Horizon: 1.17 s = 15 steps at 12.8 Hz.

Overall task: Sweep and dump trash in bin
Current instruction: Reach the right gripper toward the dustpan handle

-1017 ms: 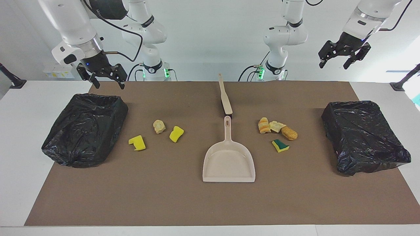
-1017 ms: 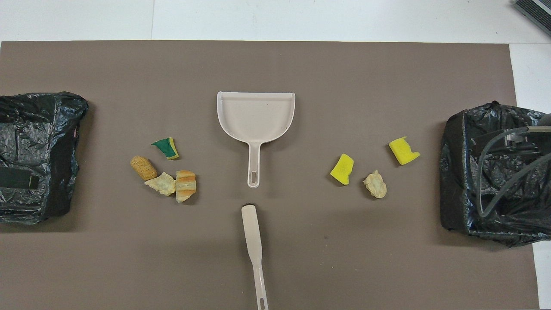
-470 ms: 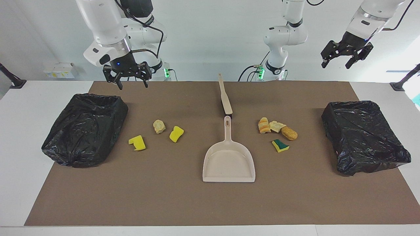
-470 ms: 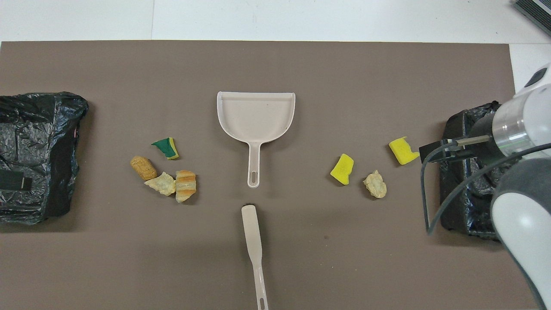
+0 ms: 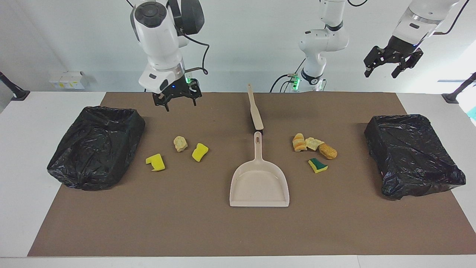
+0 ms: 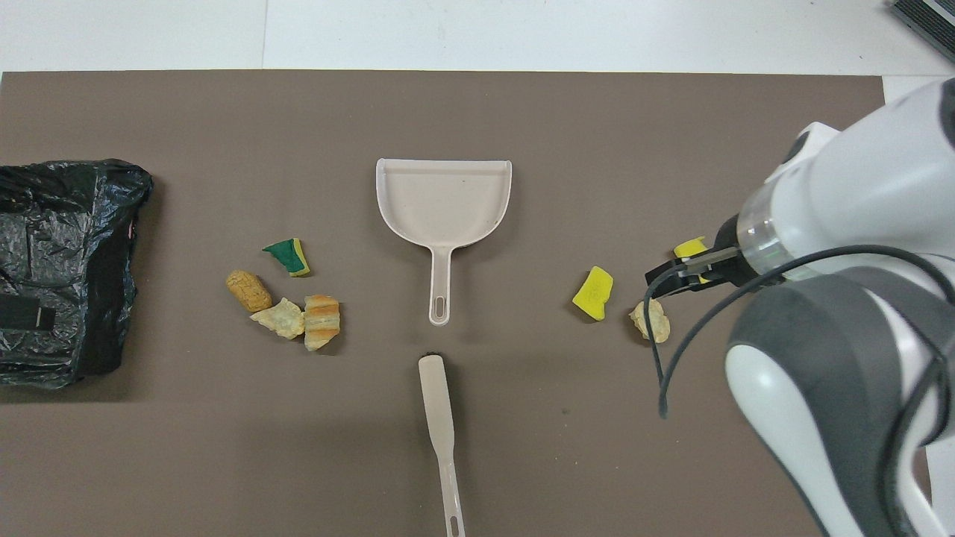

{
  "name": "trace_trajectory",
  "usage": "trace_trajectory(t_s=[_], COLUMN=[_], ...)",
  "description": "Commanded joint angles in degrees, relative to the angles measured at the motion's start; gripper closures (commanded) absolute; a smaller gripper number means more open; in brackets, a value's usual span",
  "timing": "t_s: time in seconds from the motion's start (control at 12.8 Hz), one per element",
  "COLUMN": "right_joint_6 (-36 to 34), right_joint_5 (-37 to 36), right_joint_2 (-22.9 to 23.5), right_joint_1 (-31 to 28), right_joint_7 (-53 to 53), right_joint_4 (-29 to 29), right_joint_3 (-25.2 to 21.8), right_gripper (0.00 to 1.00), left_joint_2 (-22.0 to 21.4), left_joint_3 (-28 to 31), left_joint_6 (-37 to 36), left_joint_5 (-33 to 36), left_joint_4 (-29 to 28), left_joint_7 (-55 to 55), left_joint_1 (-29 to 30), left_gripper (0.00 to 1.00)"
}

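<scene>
Several trash scraps lie on the brown mat. Two yellow sponge pieces (image 5: 156, 162) (image 5: 200, 152) and a tan lump (image 5: 180, 143) lie toward the right arm's end. Three bread-like lumps (image 5: 314, 144) and a green-topped sponge (image 5: 317, 165) lie toward the left arm's end. One black-lined bin (image 5: 97, 147) stands at the right arm's end, another bin (image 5: 412, 154) at the left arm's. My right gripper (image 5: 180, 104) hangs open and empty over the mat between its bin and the brush. High over the left arm's end, my left gripper (image 5: 380, 73) waits, open and empty.
A beige dustpan (image 5: 259, 182) lies mid-mat, its handle pointing at the robots. The beige brush (image 5: 255, 109) lies in line with it, nearer to the robots. In the overhead view the right arm (image 6: 835, 298) covers its bin and part of one yellow sponge (image 6: 690, 246).
The right arm has swung from over its bin toward the middle of the table, its gripper a little lower. The left gripper has barely moved. Nothing on the mat has shifted.
</scene>
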Motion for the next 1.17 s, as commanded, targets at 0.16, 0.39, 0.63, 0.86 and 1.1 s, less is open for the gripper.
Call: trace_trajectory(t_s=[0.16,0.39,0.63,0.86,1.1], right_joint_6=[4.26,11.91,12.80,12.98,14.65], right_joint_5=[1.24,1.86,2.99,9.24,9.24], right_joint_2=[5.61,6.59,5.98,4.83,4.83], right_joint_1=[5.78,7.54,6.41,1.84,-0.01], right_joint_7=[11.51,10.99,10.38,10.12,4.15], right_joint_4=[3.78,2.83,0.64,-3.24,-4.48], right_joint_3=[-0.13,0.14,0.05,-0.13,-0.13], right_gripper=[0.00,0.00,0.00,0.00,0.00], left_joint_2=[-0.71,-0.71,-0.71,-0.71,-0.71], left_joint_3=[0.00,0.08,0.00,0.00,0.00], left_joint_6=[-0.98,-0.89,-0.98,-0.98,-0.98], left_joint_5=[-0.27,-0.27,-0.27,-0.27,-0.27], left_joint_4=[-0.06,-0.06,-0.06,-0.06,-0.06], left_joint_7=[-0.36,-0.36,-0.36,-0.36,-0.36], left_joint_1=[0.13,0.13,0.13,0.13,0.13], left_gripper=[0.00,0.00,0.00,0.00,0.00])
